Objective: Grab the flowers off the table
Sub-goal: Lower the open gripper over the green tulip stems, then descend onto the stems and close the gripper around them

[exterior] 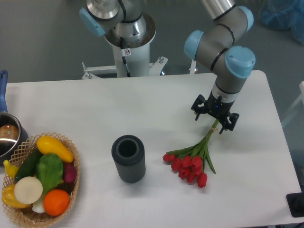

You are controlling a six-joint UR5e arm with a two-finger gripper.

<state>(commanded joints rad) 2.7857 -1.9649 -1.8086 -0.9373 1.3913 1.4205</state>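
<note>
The flowers (191, 167) are a small bunch of red tulips lying on the white table (142, 109), right of centre. The blooms point toward the front edge, and the green stems (207, 140) run up and to the right. My gripper (214, 115) points down directly over the stem ends, with its black fingers (228, 122) spread either side of them. The jaws look open. The wrist hides the very tips of the stems, so I cannot tell whether the fingers touch them.
A dark grey ribbed cylinder vase (128, 158) stands upright left of the flowers. A wicker basket (71, 147) of colourful vegetables sits at the front left corner. A pot with a blue handle (7, 133) is at the left edge. The arm's base (127, 42) stands behind the table.
</note>
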